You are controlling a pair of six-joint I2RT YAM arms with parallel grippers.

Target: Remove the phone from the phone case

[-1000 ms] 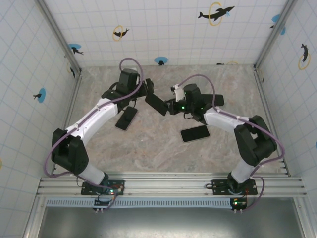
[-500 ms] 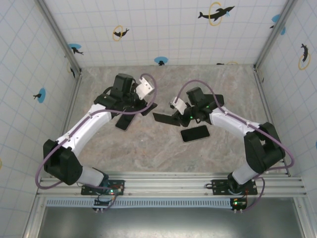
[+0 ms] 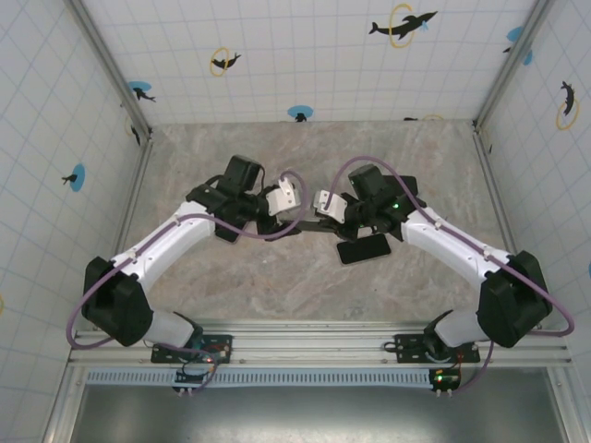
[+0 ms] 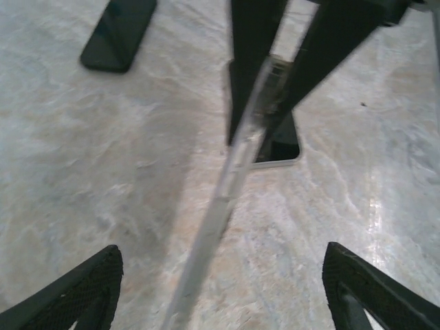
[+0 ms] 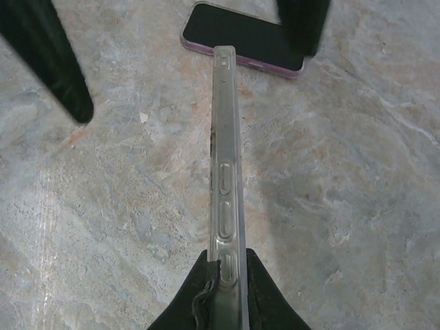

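Note:
My right gripper (image 5: 227, 275) is shut on one end of a clear phone case (image 5: 225, 151), which is held edge-on above the table with its side buttons facing the camera. From above, the phone case (image 3: 309, 224) is a thin dark strip between the two grippers. I cannot tell from this edge whether the phone sits inside. My left gripper (image 4: 221, 251) is open, with its fingers (image 4: 82, 295) wide apart on either side of the case's far end (image 4: 206, 247), not touching it. The left gripper (image 3: 297, 217) faces the right gripper (image 3: 320, 220) over the table's middle.
A dark phone in a pinkish case (image 5: 240, 38) lies flat on the marble table (image 3: 277, 268). Another black phone (image 3: 363, 247) lies on the table under the right arm. A third dark handset (image 4: 117, 34) lies further off. Tiled walls enclose three sides.
The left arm swung toward the middle and now straddles the case, its jaws slightly narrower. The right gripper turned the case from a tilted face-on pose to level and edge-on.

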